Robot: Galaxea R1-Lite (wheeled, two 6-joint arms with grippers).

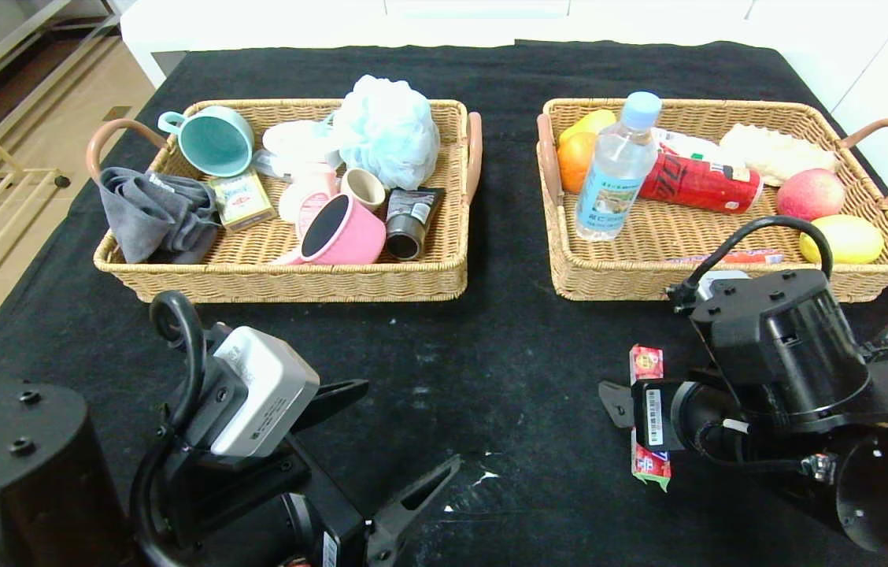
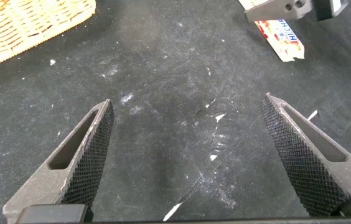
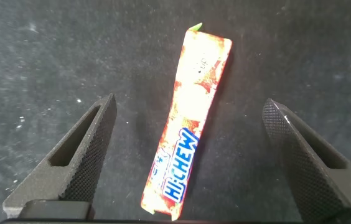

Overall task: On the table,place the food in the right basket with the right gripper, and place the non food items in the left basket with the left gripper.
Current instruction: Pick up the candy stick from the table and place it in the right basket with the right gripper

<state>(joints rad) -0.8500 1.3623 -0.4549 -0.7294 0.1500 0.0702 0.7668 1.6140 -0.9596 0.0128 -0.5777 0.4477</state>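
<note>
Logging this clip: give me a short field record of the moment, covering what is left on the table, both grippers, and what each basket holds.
left on table: Hi-Chew candy stick, lying flat on the black cloth
right gripper: open, above the candy stick, one finger on each side, not touching it
left gripper: open, over bare table, holding nothing
right basket: water bottle, red can, apple, orange and yellow fruit
left basket: pink saucepan, beige cup, teal mug, grey cloth, blue bath pouf

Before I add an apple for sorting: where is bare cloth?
Free: the strip between the left basket and right basket, and the middle front between the left pincer and Hi-Chew stick. Both baskets are crowded.
</note>
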